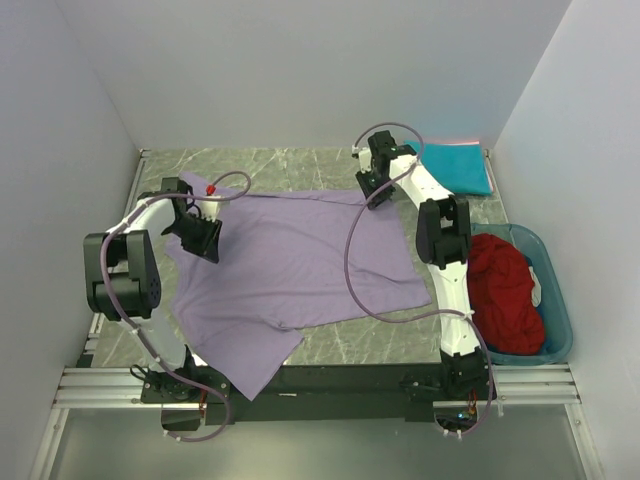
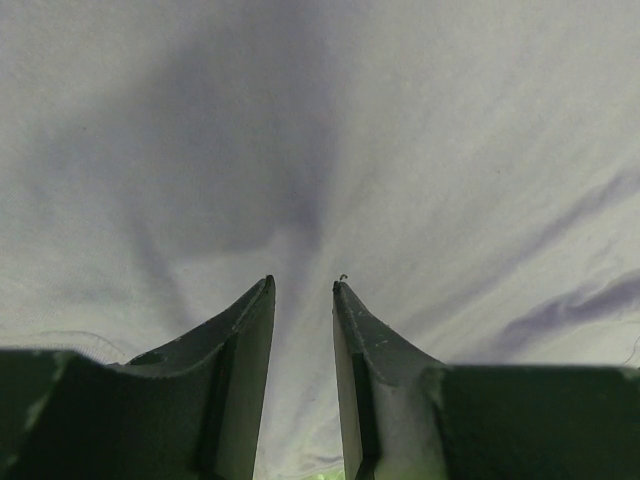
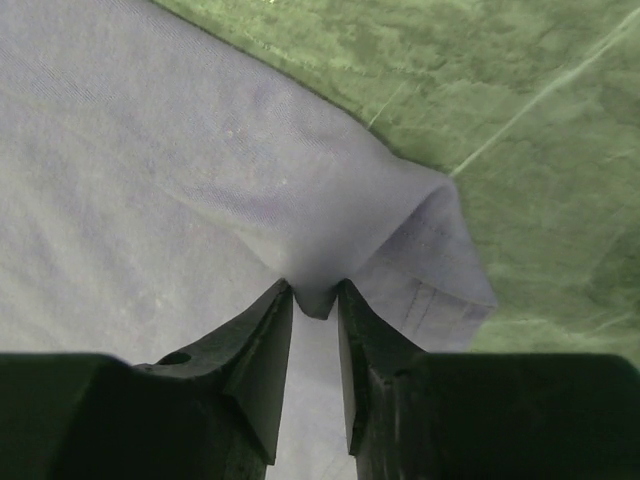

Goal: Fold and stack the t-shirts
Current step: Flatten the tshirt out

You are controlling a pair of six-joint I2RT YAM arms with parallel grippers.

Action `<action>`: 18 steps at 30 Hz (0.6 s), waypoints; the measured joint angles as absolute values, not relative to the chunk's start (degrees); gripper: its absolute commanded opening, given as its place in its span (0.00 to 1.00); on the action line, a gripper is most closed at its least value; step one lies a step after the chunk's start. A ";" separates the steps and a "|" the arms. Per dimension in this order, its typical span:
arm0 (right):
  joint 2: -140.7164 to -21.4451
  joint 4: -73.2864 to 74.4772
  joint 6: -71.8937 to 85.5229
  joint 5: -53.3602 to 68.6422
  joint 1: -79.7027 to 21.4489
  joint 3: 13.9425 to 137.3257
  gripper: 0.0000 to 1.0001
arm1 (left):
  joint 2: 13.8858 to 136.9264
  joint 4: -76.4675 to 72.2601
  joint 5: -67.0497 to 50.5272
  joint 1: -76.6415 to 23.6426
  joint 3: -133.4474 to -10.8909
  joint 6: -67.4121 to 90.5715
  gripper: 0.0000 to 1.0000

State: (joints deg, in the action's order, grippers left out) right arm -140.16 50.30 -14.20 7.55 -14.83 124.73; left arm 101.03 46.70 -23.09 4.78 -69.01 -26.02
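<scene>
Currently: purple shirt (image 1: 290, 270), far edge running left-right; left gripper (image 2: 303, 290) empty and right gripper (image 3: 315, 295) closing on one end; body lies nearward.

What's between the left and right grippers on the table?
The large light purple fabric t-shirt, spread from left gripper to right gripper; top external view.

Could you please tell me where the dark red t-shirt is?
In the top external view, the dark red t-shirt lies bunched inside the teal plastic bin at the far right, just beside the right arm.
</scene>
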 measured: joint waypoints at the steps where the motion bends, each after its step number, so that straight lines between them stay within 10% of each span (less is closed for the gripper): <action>1: -140.40 50.43 -14.31 7.51 -14.92 124.73 0.27 | 101.25 46.70 -23.09 4.78 -69.01 -25.91 0.36; 9: -140.46 50.48 -16.08 4.84 -15.22 125.36 0.01 | 103.94 47.20 -23.75 5.50 -72.01 -24.58 0.30; 18: -139.90 45.54 -22.98 -4.25 -16.69 125.29 0.00 | 110.19 44.99 -27.75 13.02 -92.14 -17.30 0.27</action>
